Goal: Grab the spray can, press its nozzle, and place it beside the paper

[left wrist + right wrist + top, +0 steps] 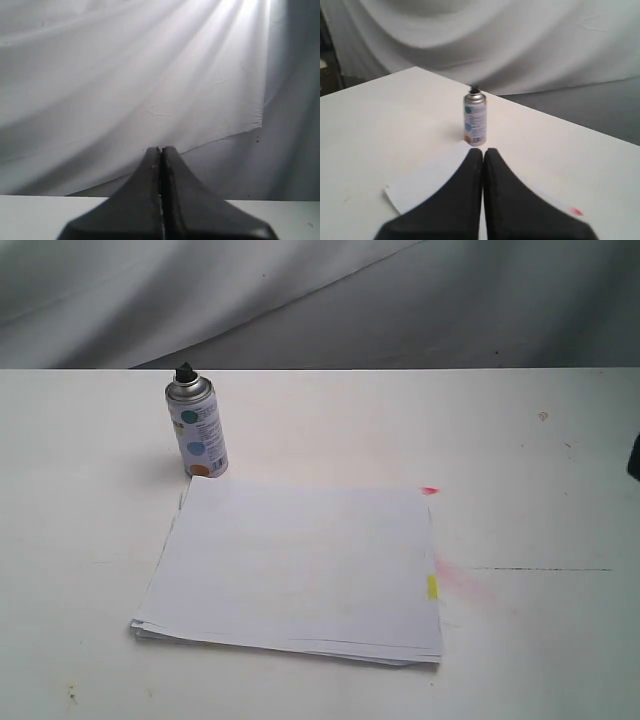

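The spray can (196, 430) stands upright on the white table just behind the paper's far left corner, its black nozzle (185, 372) on the silver dome. The paper (300, 570) lies flat in the middle, with a yellow tab (432, 587) and a pink tab (430, 490) at its right edge. In the right wrist view the can (475, 119) stands well ahead of my right gripper (483, 151), which is shut and empty, away from the paper (427, 180). My left gripper (161, 150) is shut, empty, and faces the backdrop. Only a dark edge (634, 455) of an arm shows at the exterior view's right border.
A white cloth backdrop (320, 300) hangs behind the table's far edge. A pinkish stain (465, 580) marks the table right of the paper. The white table (540, 490) extends to the right of the paper.
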